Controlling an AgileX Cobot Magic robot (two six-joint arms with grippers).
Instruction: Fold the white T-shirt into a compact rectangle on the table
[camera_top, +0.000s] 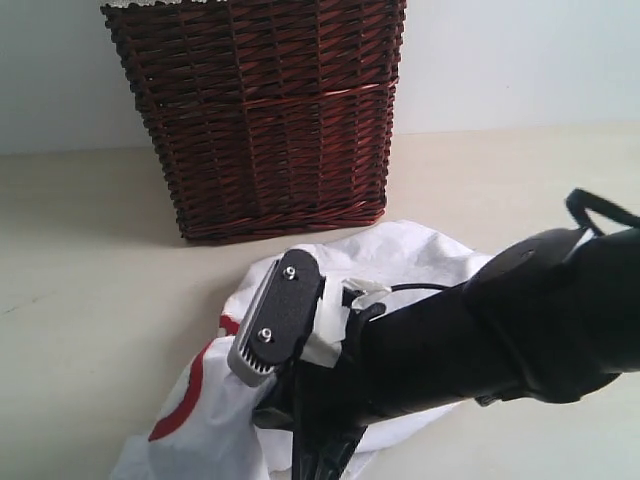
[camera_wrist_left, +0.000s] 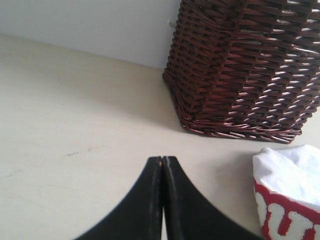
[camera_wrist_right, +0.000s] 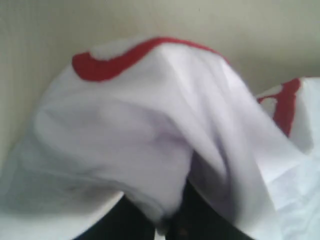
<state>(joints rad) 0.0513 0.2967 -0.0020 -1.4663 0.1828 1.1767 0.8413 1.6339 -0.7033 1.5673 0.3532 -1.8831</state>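
Right now the white T-shirt (camera_top: 420, 250) is lying in a loose, crumpled heap on the table (camera_top: 90, 260), just in front of the dark wicker basket (camera_top: 265, 110) that is standing toward the table's back edge by the wall. Nothing about the shirt is looking folded yet, so the job is only beginning. The right claw (camera_wrist_right: 167, 220) is pinching a raised ridge of the white cloth, its jaws together with the fabric bunched between them. The cloth is draping down on both sides, and the red lettering (camera_wrist_right: 115, 62) is curving over the top of the fold. The wrist view is blurred, so whether this is hem, sleeve or shoulder is probably not something to call. That grip is likely there to lift and spread the heap, since a flat shirt has to come before any neat rectangle. The left claw (camera_wrist_left: 162, 162) is shut on nothing, hanging over bare table beside the shirt and short of the basket. It seems to be waiting there, out of the way, until a second corner needs taking.
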